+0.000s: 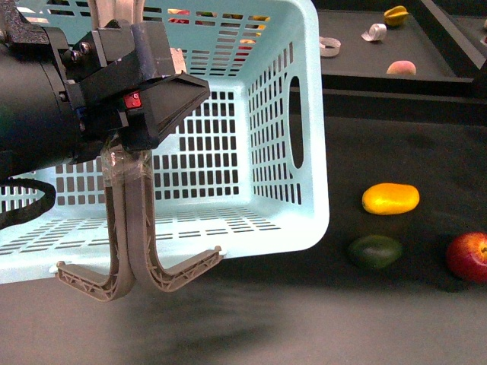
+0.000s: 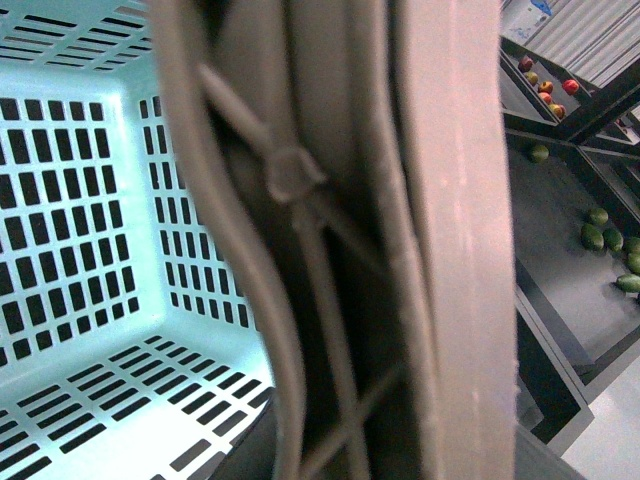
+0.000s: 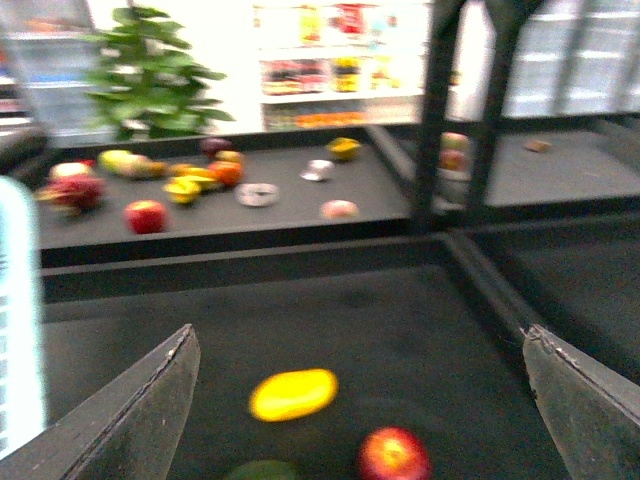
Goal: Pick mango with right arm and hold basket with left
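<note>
The mango (image 1: 390, 198) is yellow-orange and lies on the dark surface to the right of the basket (image 1: 281, 114). The pale turquoise basket is tilted and lifted, its two grey-brown handles (image 1: 129, 228) held together. My left gripper (image 1: 125, 156) is shut on those taped handles, which fill the left wrist view (image 2: 340, 240). My right gripper (image 3: 360, 400) is open and empty, above and apart from the mango (image 3: 293, 393), with both fingers (image 3: 140, 420) wide either side. The right arm does not show in the front view.
A dark green fruit (image 1: 374, 252) and a red apple (image 1: 467, 257) lie in front of the mango; both show in the right wrist view (image 3: 393, 455). A raised shelf behind holds several fruits and tape rolls (image 1: 374, 32). A black upright post (image 3: 440, 120) stands at the back.
</note>
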`<state>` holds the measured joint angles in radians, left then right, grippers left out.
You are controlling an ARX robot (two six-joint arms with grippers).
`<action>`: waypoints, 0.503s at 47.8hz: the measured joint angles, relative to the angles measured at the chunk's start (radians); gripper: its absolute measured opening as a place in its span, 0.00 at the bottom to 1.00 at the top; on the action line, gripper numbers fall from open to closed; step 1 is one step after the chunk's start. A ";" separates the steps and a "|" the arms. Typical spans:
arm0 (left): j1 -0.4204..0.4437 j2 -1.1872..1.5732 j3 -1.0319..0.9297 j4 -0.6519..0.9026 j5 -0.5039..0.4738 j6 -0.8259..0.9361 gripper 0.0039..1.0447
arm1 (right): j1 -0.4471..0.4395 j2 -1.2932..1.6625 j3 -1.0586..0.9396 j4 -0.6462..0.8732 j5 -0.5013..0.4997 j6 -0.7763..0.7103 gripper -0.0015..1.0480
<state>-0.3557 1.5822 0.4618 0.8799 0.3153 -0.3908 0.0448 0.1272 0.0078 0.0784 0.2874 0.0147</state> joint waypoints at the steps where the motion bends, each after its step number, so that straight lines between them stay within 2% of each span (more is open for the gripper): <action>1: 0.000 0.000 0.000 0.000 0.000 -0.001 0.16 | -0.015 0.051 0.000 0.040 0.038 0.000 0.92; 3: 0.000 0.000 0.000 0.000 -0.001 -0.002 0.16 | -0.083 0.201 0.003 0.163 0.034 0.010 0.92; 6: 0.000 0.000 0.000 0.000 -0.002 -0.002 0.16 | -0.193 0.480 0.028 0.386 -0.055 0.004 0.92; 12: 0.000 0.000 0.000 0.000 -0.001 -0.002 0.16 | -0.292 0.997 0.150 0.712 -0.201 -0.055 0.92; 17: 0.000 0.000 0.000 0.000 -0.001 -0.002 0.16 | -0.327 1.295 0.257 0.801 -0.270 -0.139 0.92; 24: 0.000 0.000 0.000 0.000 -0.001 -0.002 0.16 | -0.358 1.600 0.407 0.820 -0.291 -0.299 0.92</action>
<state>-0.3561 1.5822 0.4614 0.8799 0.3141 -0.3923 -0.3130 1.7275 0.4152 0.8982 -0.0036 -0.2840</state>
